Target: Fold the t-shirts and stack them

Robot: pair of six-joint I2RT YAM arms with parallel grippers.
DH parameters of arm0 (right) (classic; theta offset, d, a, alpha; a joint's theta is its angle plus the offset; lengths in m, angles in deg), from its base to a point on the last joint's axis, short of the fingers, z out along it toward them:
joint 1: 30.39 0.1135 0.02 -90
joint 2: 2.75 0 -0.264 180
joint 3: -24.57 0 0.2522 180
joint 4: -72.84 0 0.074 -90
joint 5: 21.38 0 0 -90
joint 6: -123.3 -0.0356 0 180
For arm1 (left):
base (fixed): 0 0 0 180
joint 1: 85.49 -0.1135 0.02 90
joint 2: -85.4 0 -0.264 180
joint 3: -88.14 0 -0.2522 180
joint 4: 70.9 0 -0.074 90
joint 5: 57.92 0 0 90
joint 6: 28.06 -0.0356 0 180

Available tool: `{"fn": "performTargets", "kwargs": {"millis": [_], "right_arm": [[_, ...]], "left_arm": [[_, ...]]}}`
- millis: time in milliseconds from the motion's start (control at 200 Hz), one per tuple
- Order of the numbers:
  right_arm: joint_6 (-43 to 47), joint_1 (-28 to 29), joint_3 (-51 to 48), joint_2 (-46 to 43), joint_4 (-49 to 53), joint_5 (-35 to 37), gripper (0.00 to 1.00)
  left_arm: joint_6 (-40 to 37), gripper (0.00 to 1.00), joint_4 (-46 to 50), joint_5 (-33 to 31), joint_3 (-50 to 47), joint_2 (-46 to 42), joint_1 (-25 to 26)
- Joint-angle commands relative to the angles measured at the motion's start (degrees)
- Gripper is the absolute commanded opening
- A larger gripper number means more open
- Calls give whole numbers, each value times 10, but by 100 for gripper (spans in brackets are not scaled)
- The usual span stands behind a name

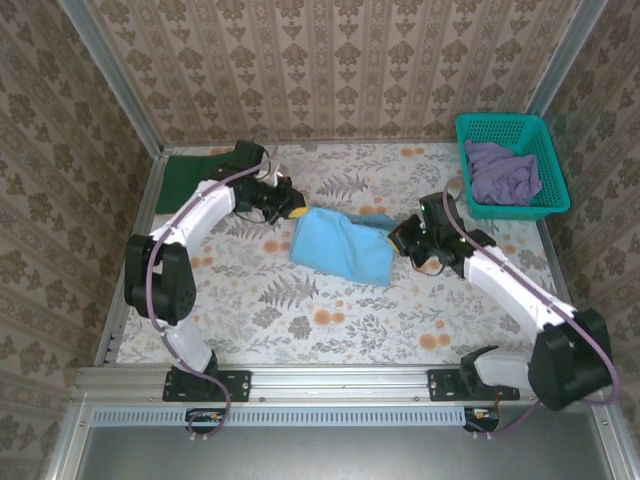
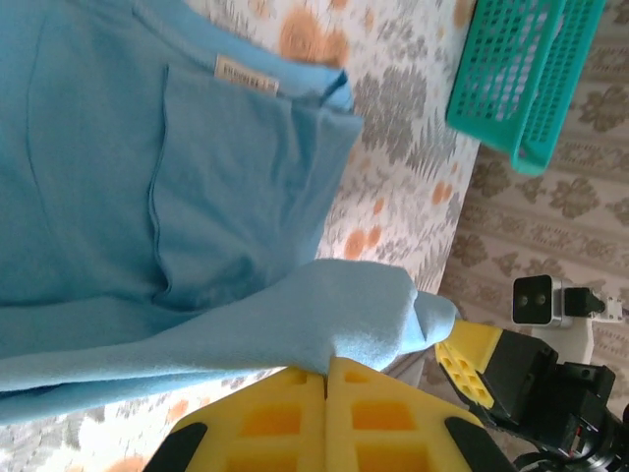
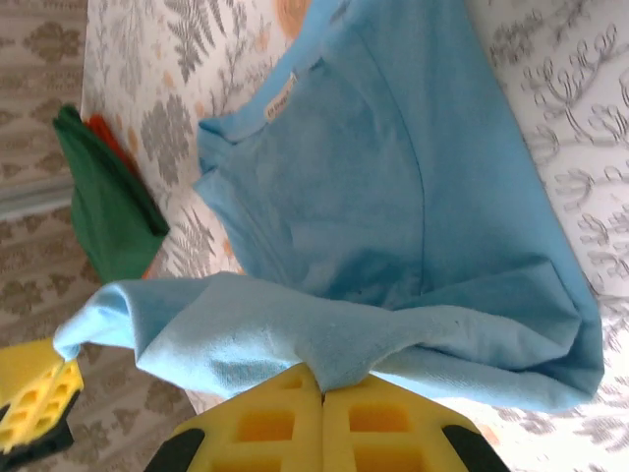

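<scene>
Light blue soft cotton t-shirt lies mid-frame, floppy and light. Left gripper and right gripper are each clenched on its edge. I'd grab the corners so it sags less.

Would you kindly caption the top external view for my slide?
Left gripper and right gripper pinch the blue tee mid-fold.

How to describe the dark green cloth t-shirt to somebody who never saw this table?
Find the floral-patterned table, then its far left corner. The dark green cloth t-shirt lies there, folded flat. Unlike it, the light blue t-shirt is mid-table and the purple t-shirt sits in the teal mesh basket.
</scene>
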Motion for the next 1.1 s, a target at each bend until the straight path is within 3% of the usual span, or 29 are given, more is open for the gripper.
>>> {"fn": "performTargets", "kwargs": {"millis": [0, 135, 200, 240, 300, 320, 360, 425, 505, 615, 690, 780, 940, 1095], "right_arm": [[-9, -26, 62, 65, -6, 13, 0], [19, -51, 155, 189, 24, 7, 0], [29, -61, 212, 255, 59, 3, 0], [36, -65, 245, 294, 78, 6, 0], [41, -69, 290, 340, 122, 22, 19], [50, -70, 306, 358, 123, 17, 29], [68, -74, 347, 389, 150, 12, 37], [78, -80, 406, 416, 227, 38, 51], [85, -86, 411, 406, 210, 36, 61], [121, -91, 421, 378, 215, 31, 62], [154, -87, 411, 353, 227, 16, 60], [182, -70, 344, 298, 196, -18, 56], [186, -28, 206, 209, 109, -85, 49], [124, 8, 100, 195, 16, -112, 38]], "left_arm": [[24, 0, -9, -12, 47, 45, -18], [41, 2, -19, -11, 120, 144, -35], [45, 8, -9, -14, 182, 206, -39], [48, 17, -5, -22, 226, 244, -42], [48, 28, 37, -40, 307, 301, -47], [50, 34, 53, -43, 330, 316, -49], [60, 49, 67, -44, 360, 337, -53], [68, 50, 56, -43, 365, 338, -54], [52, 58, 66, -64, 361, 314, -57], [28, 53, 58, -113, 306, 249, -58], [11, 56, 45, -117, 260, 210, -53], [-54, 59, 95, -116, 249, 197, -41], [-160, 55, 154, -81, 219, 178, -4], [-154, 46, 116, -20, 183, 183, 56]]}}
